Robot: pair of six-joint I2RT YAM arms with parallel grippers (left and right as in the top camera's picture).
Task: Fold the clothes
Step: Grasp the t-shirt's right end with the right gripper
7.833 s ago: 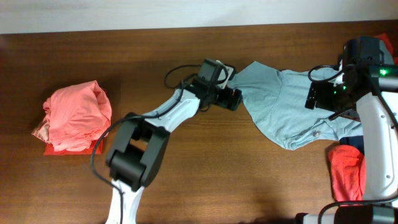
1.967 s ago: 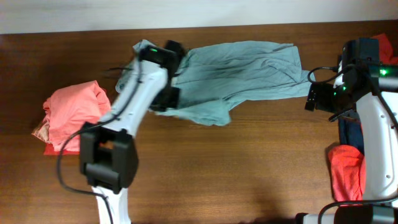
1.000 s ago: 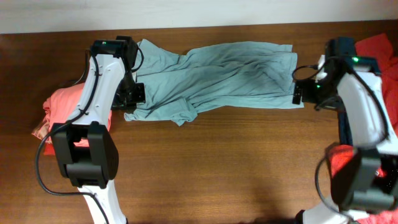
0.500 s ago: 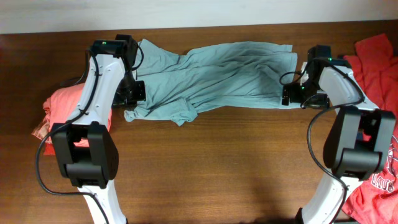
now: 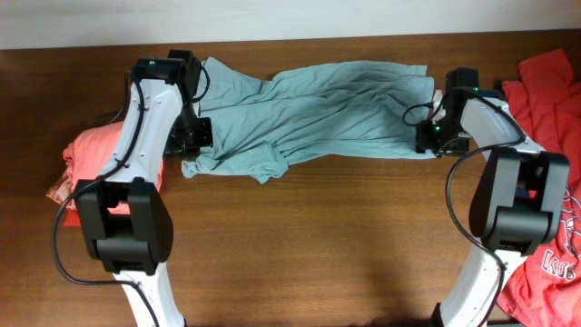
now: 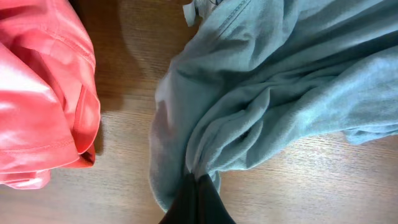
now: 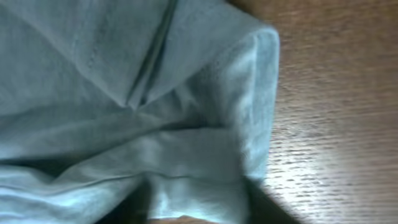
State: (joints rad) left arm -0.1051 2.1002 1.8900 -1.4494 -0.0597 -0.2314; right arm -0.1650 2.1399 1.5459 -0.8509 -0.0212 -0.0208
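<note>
The pale grey-blue T-shirt (image 5: 318, 113) lies spread across the upper middle of the overhead view, on the wooden table (image 5: 345, 245). The left gripper (image 6: 196, 198) is clamped tight on the shirt's bunched left end. The right gripper (image 7: 199, 211) has its fingers either side of the right hem, but they do not grip it yet.

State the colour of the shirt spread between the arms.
Plain pale grey-blue shirt; the overhead view shows it best.

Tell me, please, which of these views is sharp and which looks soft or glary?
Overhead: sharp, evenly lit. Left wrist: grey-blue T-shirt focused, sheen on the table beside the coral shirt. Right wrist: soft close-up, glare on the table.
</note>
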